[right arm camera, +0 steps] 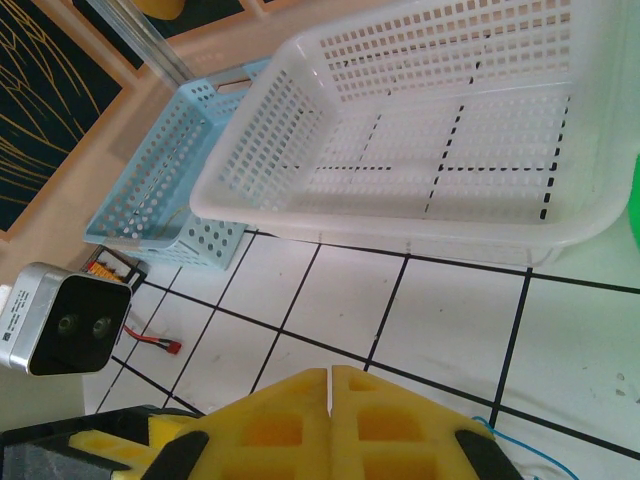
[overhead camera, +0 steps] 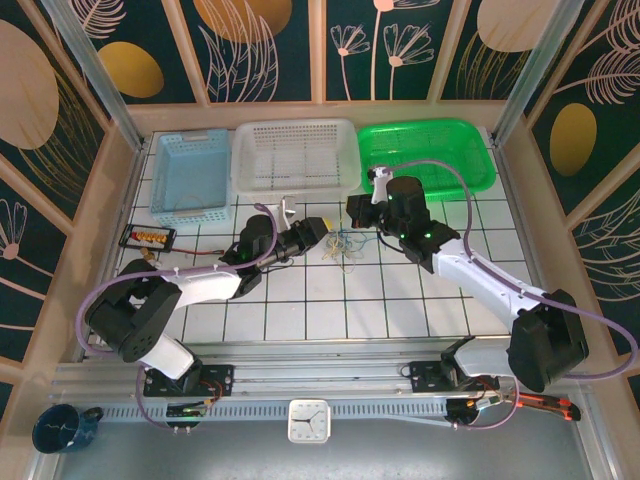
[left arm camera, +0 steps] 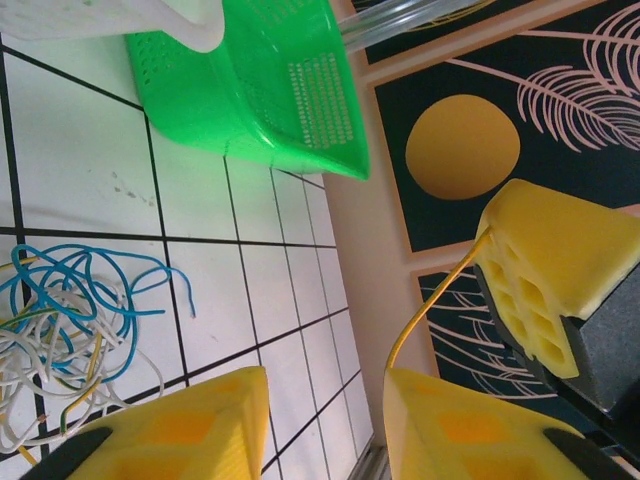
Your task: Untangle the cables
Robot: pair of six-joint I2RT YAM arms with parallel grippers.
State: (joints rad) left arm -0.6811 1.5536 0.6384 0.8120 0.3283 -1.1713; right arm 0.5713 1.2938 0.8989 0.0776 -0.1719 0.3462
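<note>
The cables lie in a small tangle of blue, whitish and yellowish wires on the tiled table, between the two grippers. The left wrist view has the tangle at its lower left. My left gripper sits just left of it, its yellow fingers apart with nothing clamped. One thin yellow cable rises from beside the left gripper's right finger to the right gripper's pad. My right gripper hangs just above the tangle, pads pressed together. A blue strand shows beside it.
Three baskets line the back of the table: blue, white and green. A small black tray with orange parts and a red-tipped lead lie at the left. Wooden walls enclose the table.
</note>
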